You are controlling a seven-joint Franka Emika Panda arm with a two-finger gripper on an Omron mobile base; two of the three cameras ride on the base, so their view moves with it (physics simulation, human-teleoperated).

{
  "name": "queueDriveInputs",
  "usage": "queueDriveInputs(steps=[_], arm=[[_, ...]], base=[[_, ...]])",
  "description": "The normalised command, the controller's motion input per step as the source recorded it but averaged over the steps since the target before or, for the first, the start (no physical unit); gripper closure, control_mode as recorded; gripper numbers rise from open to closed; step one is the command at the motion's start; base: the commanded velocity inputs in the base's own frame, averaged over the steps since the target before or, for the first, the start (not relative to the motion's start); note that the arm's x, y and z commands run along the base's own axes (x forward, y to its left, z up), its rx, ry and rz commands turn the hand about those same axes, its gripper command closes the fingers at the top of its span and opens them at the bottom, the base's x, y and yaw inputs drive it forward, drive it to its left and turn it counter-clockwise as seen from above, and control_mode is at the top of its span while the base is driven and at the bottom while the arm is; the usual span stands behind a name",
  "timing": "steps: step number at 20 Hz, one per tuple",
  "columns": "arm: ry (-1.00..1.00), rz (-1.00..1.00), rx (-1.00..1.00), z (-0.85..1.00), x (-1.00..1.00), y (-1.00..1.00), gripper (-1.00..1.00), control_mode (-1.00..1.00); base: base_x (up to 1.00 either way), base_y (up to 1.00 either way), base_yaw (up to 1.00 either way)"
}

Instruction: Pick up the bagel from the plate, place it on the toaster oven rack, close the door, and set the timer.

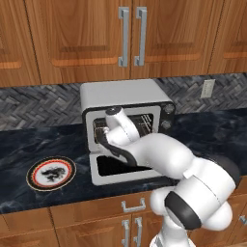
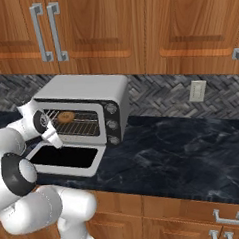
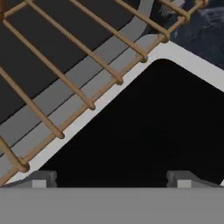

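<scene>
Already the bagel [image 2: 66,116] sits on the toaster oven rack [image 2: 76,123], up and beyond the gripper [image 3: 112,177], deep in the cavity, so the placing part of the task looks done. The gripper is released, its fingertips [image 3: 40,178] spread wide with nothing between them, hanging just above the dark glass of the door [image 3: 144,131], which lies folded down flat in front of the oven. In the hand view the rack's front edge runs just ahead of the fingers, and the door's pale frame lies between the glass and the rack.

By my judgement the step in hand is closing the door. That calls for getting the gripper clear of the opening, then down below the door's outer edge [image 2: 69,170], the edge nearest the robot, and swinging the panel up on its hinge until it meets the oven front. Whether the bar handle can be gripped from here I cannot tell, since it is not plainly visible.

Off to the gripper's left on the counter, well apart, the plate [image 1: 50,172] lies bare. To the gripper's right, on the oven's front panel, are the knobs [image 2: 112,124], one of which should be the timer once the door is shut.
</scene>
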Motion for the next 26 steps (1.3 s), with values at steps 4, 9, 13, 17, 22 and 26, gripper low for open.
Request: queueDriveInputs(steps=[4, 9, 13, 17, 22, 26], arm=[[0.0, -0.29, 0.06, -0.01, 0.42, 0.0, -1.0, -1.0], [0.0, -0.27, 0.05, 0.0, 0.43, 0.0, -1.0, -1.0], [-0.04, -0.2, 0.01, 0.0, 0.23, 0.0, -1.0, -1.0], [-0.07, -0.13, 0.0, 0.0, 0.09, 0.01, -1.0, -1.0], [-0.05, 0.06, 0.0, 0.05, -0.88, -0.01, -1.0, -1.0], [0.0, 0.19, 0.0, 0.39, -1.0, 0.0, -1.0, -1.0]], base=[[0.0, 0.0, 0.0], [0.0, 0.0, 0.0], [0.0, 0.0, 0.0], [0.0, 0.0, 0.0], [0.0, 0.0, 0.0], [0.0, 0.0, 0.0]])
